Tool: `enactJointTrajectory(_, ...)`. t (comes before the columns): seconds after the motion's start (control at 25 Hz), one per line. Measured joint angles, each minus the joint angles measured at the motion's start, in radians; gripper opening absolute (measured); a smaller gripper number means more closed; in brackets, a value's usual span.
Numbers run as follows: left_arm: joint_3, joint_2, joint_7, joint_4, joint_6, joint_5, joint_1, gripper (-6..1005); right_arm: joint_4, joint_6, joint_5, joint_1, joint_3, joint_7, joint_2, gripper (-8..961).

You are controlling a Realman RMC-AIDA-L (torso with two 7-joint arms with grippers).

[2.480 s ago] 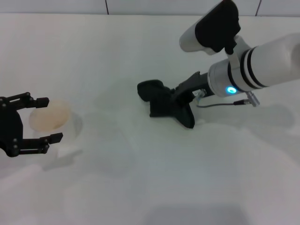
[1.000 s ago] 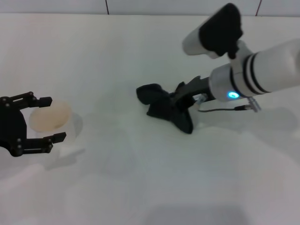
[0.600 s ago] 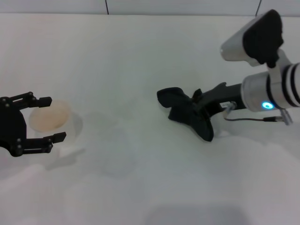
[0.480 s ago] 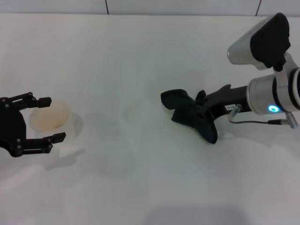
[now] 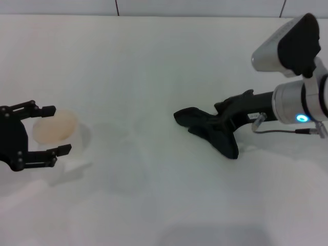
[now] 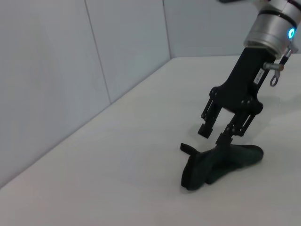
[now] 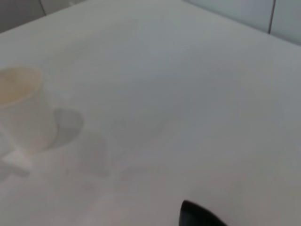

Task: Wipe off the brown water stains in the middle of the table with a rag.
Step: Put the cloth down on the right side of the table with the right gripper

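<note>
The black rag lies crumpled on the white table, right of the middle. My right gripper stands over the rag's near end. In the left wrist view the right gripper is open, with one fingertip down at the rag and nothing between the fingers. No brown water stains show on the table in any view. My left gripper rests at the far left, open, with its fingers on either side of a pale plastic cup.
The tan-tinted cup stands upright near the table's left edge, inside the left gripper's span. A wall with panel seams runs along the table's far edge. The right arm's white forearm hangs over the right side.
My right arm has swept from the table's middle toward the right, dragging the rag along. The rag is still a lumpy bunch, and the fingers have opened off it. The left arm stayed still.
</note>
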Motion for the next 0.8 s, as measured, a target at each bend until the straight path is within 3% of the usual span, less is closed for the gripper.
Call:
enactJointTrajectory(0.28,-0.033,-0.001,0.004,0.008,0.007,-0.005,0.0,862,-0.038,-0.016,0.061,-0.04,0.047,-0.115,-0.002,531)
enactJointTrajectory(0.48,-0.034,0.0,0.01,0.009,0.008,-0.026,0.0,862,-0.013,-0.036,0.235,-0.082,0.085,-0.335,-0.003,766)
enactJointTrajectory(0.8,-0.034,-0.004,0.013,0.008,0.009,-0.033,0.001,862,0.133,-0.189,0.581,-0.11,0.178,-0.715,-0.003,844)
